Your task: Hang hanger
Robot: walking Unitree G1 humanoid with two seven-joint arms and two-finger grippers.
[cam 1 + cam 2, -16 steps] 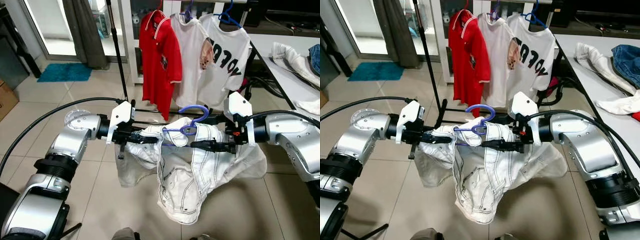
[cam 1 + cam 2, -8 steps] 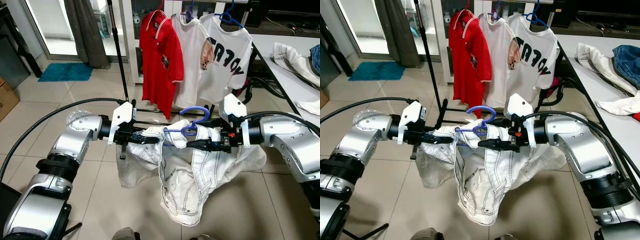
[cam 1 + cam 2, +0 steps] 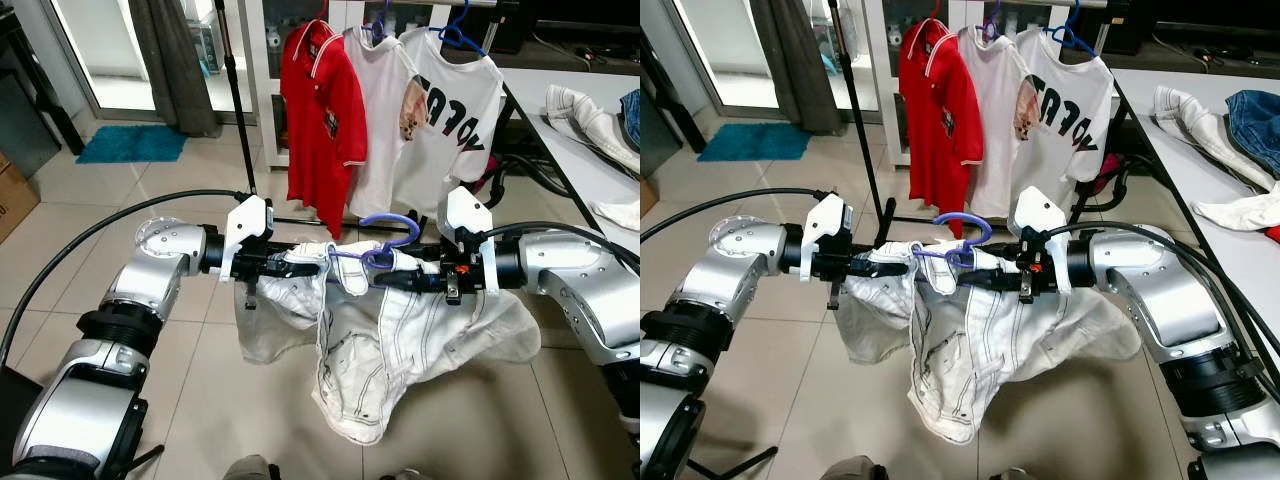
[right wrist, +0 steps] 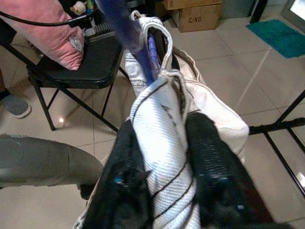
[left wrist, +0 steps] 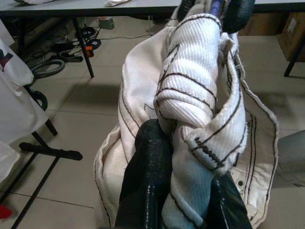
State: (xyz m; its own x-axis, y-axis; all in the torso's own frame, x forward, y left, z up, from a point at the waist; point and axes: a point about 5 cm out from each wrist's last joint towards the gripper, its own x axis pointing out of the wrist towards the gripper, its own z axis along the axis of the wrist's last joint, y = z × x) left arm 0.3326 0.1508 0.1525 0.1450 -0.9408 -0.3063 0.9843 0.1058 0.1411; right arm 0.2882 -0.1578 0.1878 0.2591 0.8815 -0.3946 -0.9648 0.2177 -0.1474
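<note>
A blue hanger [image 3: 385, 243] draped with white trousers [image 3: 390, 340] is held level between the two grippers, its hook upward, the left gripper [image 3: 300, 263] clamped on one bunched end of the cloth and the right gripper [image 3: 400, 278] pinched on the other.

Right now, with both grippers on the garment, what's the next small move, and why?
Probably raise both arms together toward the rack. The left gripper and right gripper each pinch the white garment, which droops from the blue hanger between them, well below the hung shirts. The hook needs height to reach the rail.
</note>
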